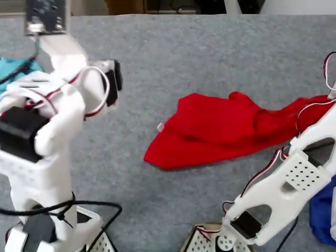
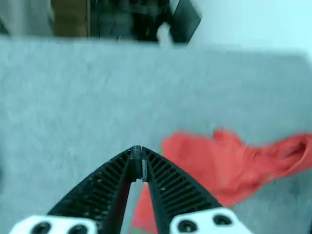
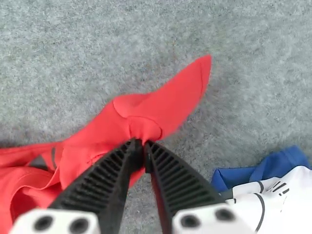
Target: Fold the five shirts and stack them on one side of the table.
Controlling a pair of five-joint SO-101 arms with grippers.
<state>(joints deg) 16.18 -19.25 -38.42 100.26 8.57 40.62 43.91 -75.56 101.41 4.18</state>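
A crumpled red shirt [image 1: 220, 128] lies spread from the middle of the grey table toward its right edge. My right gripper [image 3: 140, 144] is shut on a bunched fold of this red shirt [image 3: 146, 117], with a pointed flap of cloth sticking out past the fingertips. My left gripper [image 2: 137, 155] is shut and holds nothing; it hangs above bare table, with the red shirt [image 2: 224, 163] off to its right. The left arm [image 1: 58, 105] stands folded at the table's left side. The right arm [image 1: 289, 178] rises from the front right toward the shirt's right end.
A teal shirt [image 1: 13, 68] lies at the left edge behind the left arm. A blue shirt [image 1: 321, 212] sits at the front right corner; the right wrist view shows this blue shirt [image 3: 258, 170] beside a white printed one [image 3: 273, 200]. Grey table [image 1: 210, 58] lies open at the back.
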